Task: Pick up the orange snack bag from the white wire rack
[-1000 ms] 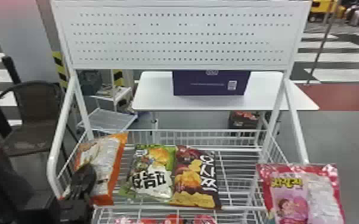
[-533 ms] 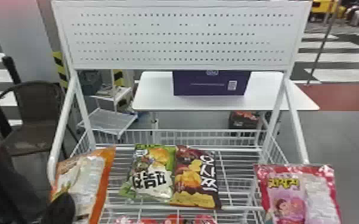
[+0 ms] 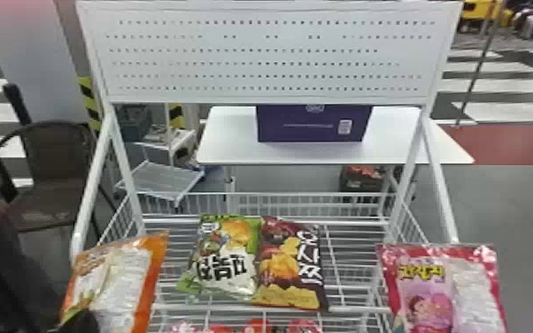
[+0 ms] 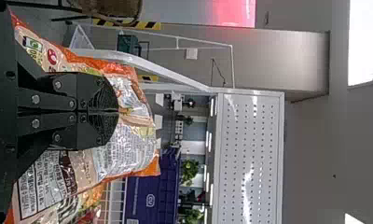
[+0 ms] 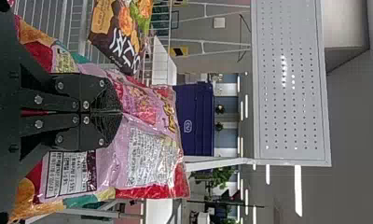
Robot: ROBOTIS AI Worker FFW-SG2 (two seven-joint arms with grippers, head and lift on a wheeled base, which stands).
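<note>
Two bags lie side by side in the head view on the white wire rack (image 3: 354, 309), a green snack bag (image 3: 230, 261) and, touching it on the right, a brown snack bag (image 3: 292, 265). The orange snack bag (image 3: 124, 283) is at the rack's front left, apart from that pair, with the dark left hand (image 3: 77, 322) at its lower part. A pink snack bag (image 3: 429, 283) is at the front right. Red packs (image 3: 256, 328) show below the rack's front rail, and behind the rack a purple box (image 3: 314, 126) sits on a white desk (image 3: 230, 133). In the left wrist view the left hand (image 4: 118, 112) is closed, its two black fingers together and pinching the orange snack bag, whose printed back panel bulges out beside them. In the right wrist view the right hand (image 5: 121, 112) is likewise closed, gripping the pink snack bag between its fingertips
</note>
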